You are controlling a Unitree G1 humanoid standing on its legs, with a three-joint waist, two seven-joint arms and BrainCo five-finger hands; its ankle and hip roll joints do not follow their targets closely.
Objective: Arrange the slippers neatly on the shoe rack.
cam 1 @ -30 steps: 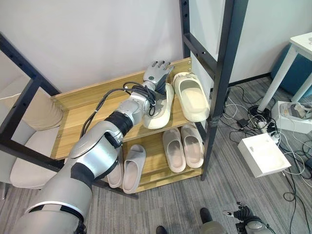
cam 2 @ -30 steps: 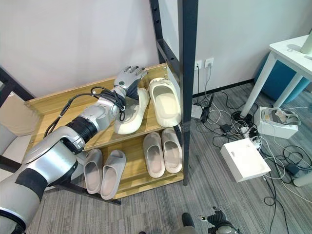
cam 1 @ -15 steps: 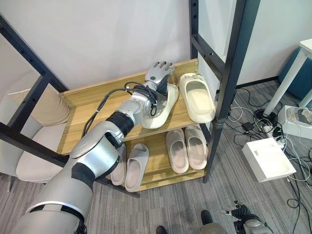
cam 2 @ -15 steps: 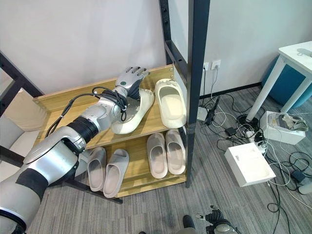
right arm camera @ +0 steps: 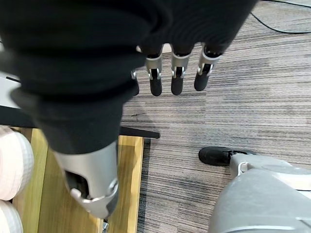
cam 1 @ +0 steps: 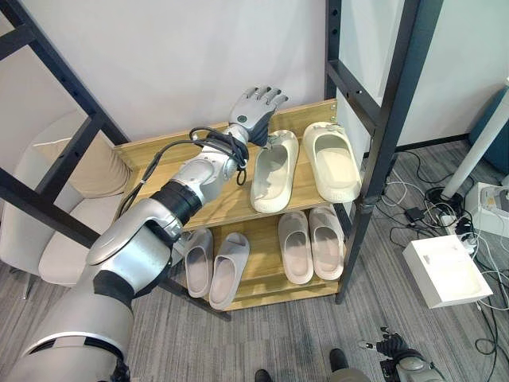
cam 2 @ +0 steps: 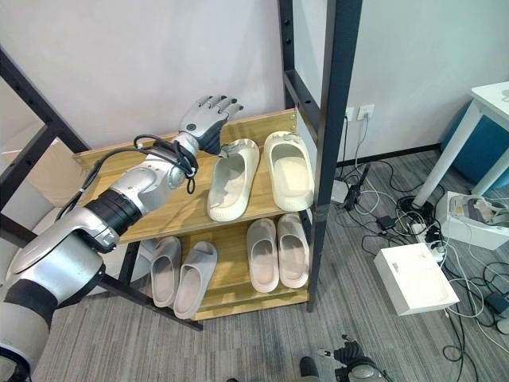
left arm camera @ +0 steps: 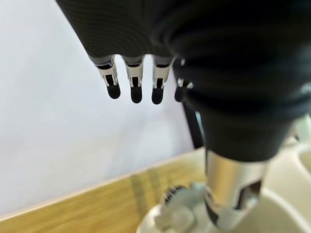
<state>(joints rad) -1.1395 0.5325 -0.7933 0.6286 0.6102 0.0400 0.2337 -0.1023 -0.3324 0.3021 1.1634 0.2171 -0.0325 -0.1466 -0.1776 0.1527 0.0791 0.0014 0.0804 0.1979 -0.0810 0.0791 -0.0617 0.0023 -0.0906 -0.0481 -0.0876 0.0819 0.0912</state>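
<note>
Left robot hand open, fingers spread, above cream slipper, holding nothing.

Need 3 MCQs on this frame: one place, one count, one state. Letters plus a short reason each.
1. Where is the cream pair of slippers?
A. rack's upper shelf
B. floor
C. white table

2. How many slippers are on the lower shelf?
A. two
B. four
C. six

3. The left hand is:
A. open, above the toe of the left cream slipper
B. curled round a slipper
C. clamped on the black post

Key: 1 A, both lie side by side on the upper shelf; 2 B, two grey pairs; 3 A, fingers straight, holding nothing.
</note>
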